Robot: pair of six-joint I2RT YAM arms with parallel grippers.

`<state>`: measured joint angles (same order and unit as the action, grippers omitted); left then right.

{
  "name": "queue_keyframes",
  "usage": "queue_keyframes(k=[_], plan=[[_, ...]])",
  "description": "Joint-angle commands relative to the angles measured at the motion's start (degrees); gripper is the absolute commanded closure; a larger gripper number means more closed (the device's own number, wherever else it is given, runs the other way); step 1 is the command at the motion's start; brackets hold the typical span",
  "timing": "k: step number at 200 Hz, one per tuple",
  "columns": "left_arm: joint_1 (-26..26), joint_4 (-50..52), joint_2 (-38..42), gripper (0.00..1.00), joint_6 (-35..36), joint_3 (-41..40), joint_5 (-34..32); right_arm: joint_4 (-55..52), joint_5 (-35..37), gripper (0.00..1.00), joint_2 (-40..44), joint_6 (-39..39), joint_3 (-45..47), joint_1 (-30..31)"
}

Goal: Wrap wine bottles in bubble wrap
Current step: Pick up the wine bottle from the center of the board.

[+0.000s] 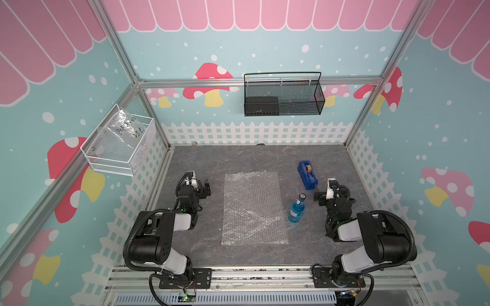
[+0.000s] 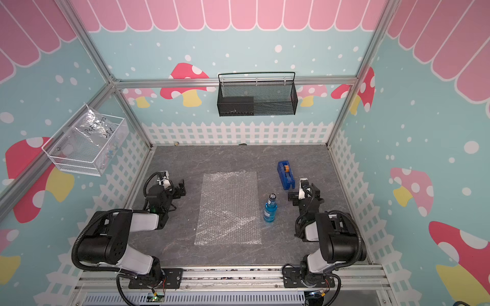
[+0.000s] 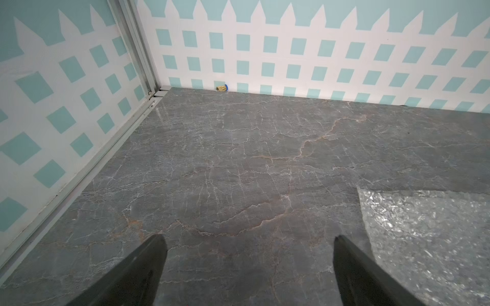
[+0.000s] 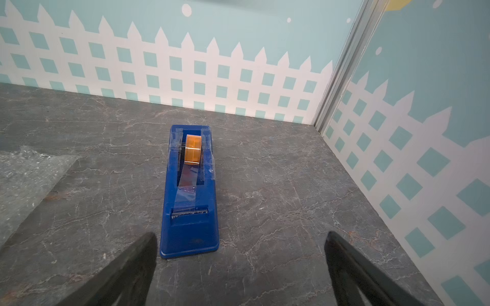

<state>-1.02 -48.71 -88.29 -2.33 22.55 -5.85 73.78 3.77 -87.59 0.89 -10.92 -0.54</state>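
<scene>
The bubble wrap (image 1: 253, 208) (image 2: 229, 208) lies flat in the middle of the grey table, its long side running front to back. The wine bottle (image 1: 296, 210) (image 2: 270, 210), small with blue liquid and a black cap, stands upright just off the sheet's right edge. My left gripper (image 1: 205, 189) (image 3: 249, 238) hovers left of the sheet, open and empty, and the left wrist view catches a corner of the bubble wrap (image 3: 424, 238). My right gripper (image 1: 319, 197) (image 4: 240, 235) is open and empty too, right of the bottle. The bottle is out of both wrist views.
A blue tape dispenser (image 1: 307, 175) (image 4: 189, 196) sits just beyond the right gripper. On the back wall hangs a black mesh basket (image 1: 283, 94); a white wire basket (image 1: 119, 143) with a crinkled bag is on the left wall. A small fitting (image 3: 221, 88) lies by the back wall.
</scene>
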Motion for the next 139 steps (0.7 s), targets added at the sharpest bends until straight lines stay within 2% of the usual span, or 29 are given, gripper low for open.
queue_keyframes(k=[1,64,139], plan=[[0.14,-1.2,0.22,0.0,0.39,0.22,1.37,1.89,-0.29,0.0,-0.03,-0.63,-0.68,0.0],[0.67,-0.9,0.14,0.0,-0.48,0.39,0.53,1.7,-0.34,0.0,-0.04,-0.67,-0.77,-0.1],[1.94,-1.21,0.21,0.0,-1.06,0.22,3.35,1.81,-0.55,0.0,-0.01,-0.63,-0.77,-0.08]])
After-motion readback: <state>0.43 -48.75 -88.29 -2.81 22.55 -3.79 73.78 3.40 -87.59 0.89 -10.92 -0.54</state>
